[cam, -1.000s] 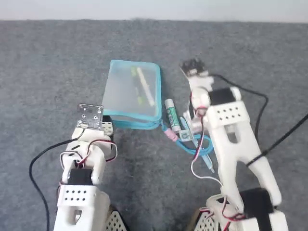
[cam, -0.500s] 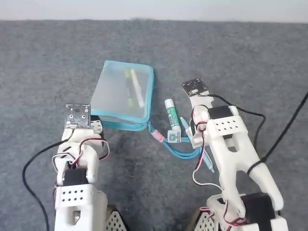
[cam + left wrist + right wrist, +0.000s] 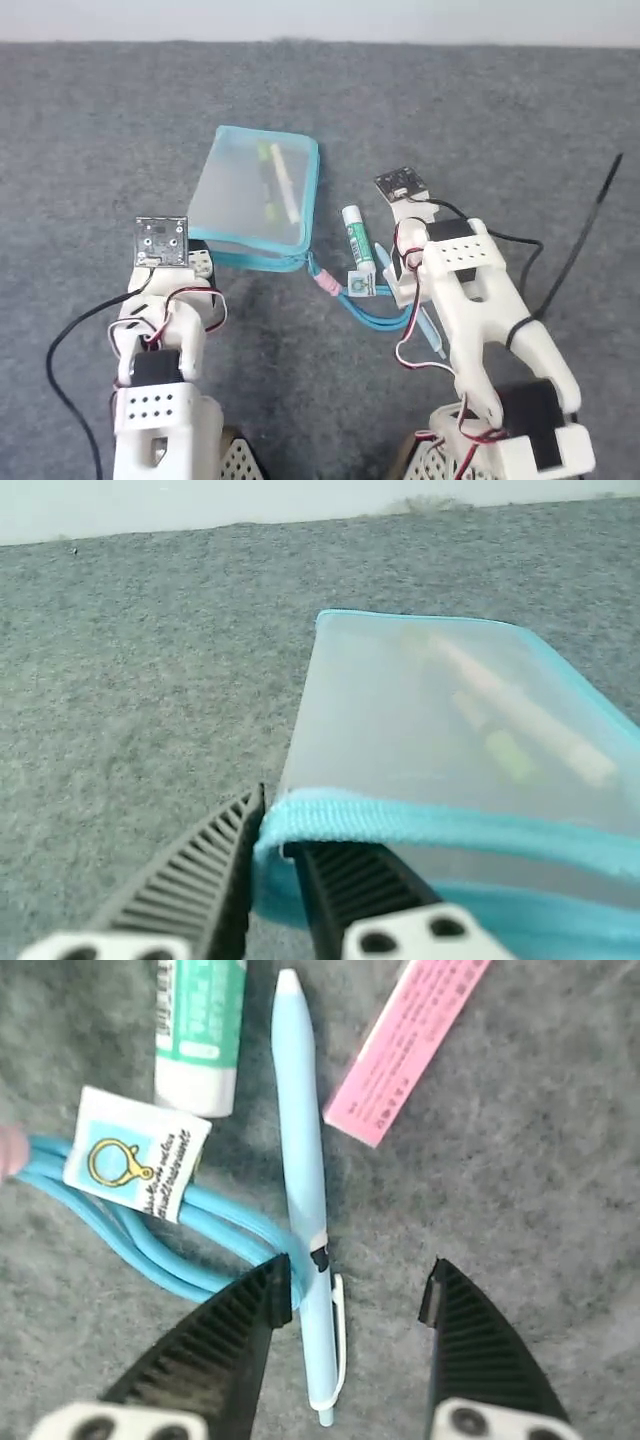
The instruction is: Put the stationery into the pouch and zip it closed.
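Note:
The translucent pouch with teal trim lies at mid-table, and pens show through its wall. My left gripper is shut on the pouch's teal edge at its near left corner. A green-and-white glue stick, a light blue pen and a flat pink piece lie loose to the pouch's right. My right gripper hangs open just above the pen, one finger beside the blue cord.
The blue cord carries a white tag and runs to the pink zip pull at the pouch's near right corner. Grey carpet covers the table. Cables trail from the right arm.
The left gripper has dragged the pouch a little to the left. The right arm has come down and now sits over the pen and cord.

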Robot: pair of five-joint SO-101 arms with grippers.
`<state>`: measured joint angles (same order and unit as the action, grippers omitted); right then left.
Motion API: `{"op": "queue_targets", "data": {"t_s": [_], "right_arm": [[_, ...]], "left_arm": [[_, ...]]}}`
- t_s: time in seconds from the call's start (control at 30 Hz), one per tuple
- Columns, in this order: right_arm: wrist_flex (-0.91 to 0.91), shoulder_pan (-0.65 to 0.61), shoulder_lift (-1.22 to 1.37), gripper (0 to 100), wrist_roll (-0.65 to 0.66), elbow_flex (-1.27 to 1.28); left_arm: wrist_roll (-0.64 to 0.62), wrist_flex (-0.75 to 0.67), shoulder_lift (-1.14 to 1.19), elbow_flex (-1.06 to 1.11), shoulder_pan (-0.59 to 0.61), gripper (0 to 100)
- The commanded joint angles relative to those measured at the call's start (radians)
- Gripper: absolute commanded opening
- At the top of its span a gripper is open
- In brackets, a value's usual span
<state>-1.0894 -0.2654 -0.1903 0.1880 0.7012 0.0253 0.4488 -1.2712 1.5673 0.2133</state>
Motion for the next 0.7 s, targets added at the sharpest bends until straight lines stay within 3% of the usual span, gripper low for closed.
{"op": "queue_targets", "data": {"t_s": [0.0, 0.33, 0.67], "right_arm": [[0.012, 0.016, -0.010, 21.3, 0.009, -0.006], [0.018, 0.099, -0.010, 21.3, 0.008, -0.006], [0.021, 0.097, -0.008, 21.3, -0.028, -0.006]], "left_arm": [[-0.003, -0.032, -0.002, -0.044, -0.002, 1], [0.003, -0.032, -0.002, -0.024, -0.049, 1], [0.003, -0.032, -0.002, -0.022, -0.051, 1]]}}
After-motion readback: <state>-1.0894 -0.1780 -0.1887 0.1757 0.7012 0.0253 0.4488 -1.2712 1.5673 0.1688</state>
